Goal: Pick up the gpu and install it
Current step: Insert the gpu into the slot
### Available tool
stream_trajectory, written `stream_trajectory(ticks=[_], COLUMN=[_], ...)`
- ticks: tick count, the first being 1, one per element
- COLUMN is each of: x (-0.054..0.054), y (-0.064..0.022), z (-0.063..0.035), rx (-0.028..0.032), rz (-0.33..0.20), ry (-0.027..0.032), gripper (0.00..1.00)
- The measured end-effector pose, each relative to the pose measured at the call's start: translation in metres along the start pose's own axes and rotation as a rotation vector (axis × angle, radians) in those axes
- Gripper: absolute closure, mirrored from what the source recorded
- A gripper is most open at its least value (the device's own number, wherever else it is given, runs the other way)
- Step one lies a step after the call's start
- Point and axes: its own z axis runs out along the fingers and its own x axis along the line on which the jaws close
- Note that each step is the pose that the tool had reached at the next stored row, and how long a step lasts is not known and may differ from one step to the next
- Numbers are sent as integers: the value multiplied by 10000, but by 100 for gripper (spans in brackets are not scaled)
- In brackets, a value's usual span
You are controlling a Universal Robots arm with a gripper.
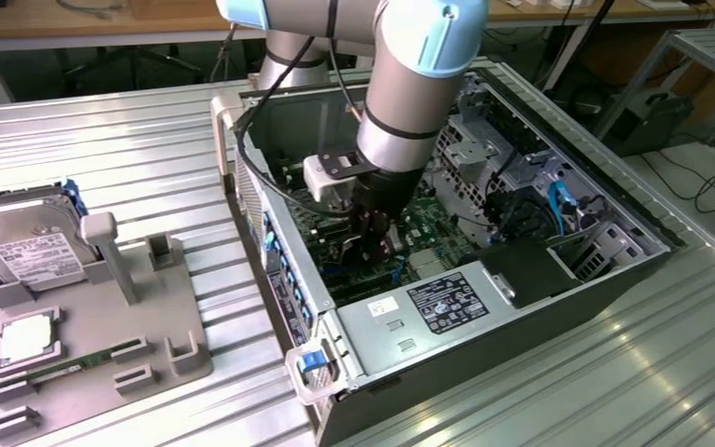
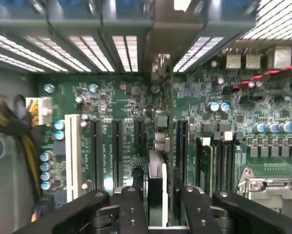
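Your gripper (image 2: 159,192) is down inside the open computer case (image 1: 544,307), low over the motherboard (image 2: 111,97); in the exterior view it hangs under the arm's grey wrist (image 1: 376,244) near the middle of the case. The gpu (image 2: 158,141) stands on edge directly between the jaws, upright in a motherboard slot, and runs from the gripper to the case's rear wall, where its metal bracket (image 2: 160,68) meets the slotted panel. You cannot tell whether the gripper pinches the card or stands loose about it. Beside the card on one side lie bare black expansion slots (image 2: 117,151) and a white slot (image 2: 72,151); on the other side sit the memory slots (image 2: 206,161). The power supply (image 1: 445,298), label up, fills the case's near corner in the exterior view. The case lies on the ribbed metal bench (image 1: 109,140), toward the exterior view's right. At the bench's edge on the exterior view's left sits a grey parts tray (image 1: 146,326), well apart from the case, carrying a hard drive (image 1: 29,251) with a white label, a processor (image 1: 29,340) and a green memory stick (image 1: 60,368).
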Motion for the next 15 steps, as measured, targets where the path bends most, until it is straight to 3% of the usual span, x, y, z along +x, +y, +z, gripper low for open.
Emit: stream_trajectory(ticks=[11, 15], x=[-8, -8], y=[17, 17], z=[-563, -567], rx=[74, 78], rz=[-1, -1], ry=[5, 6], gripper=[66, 66])
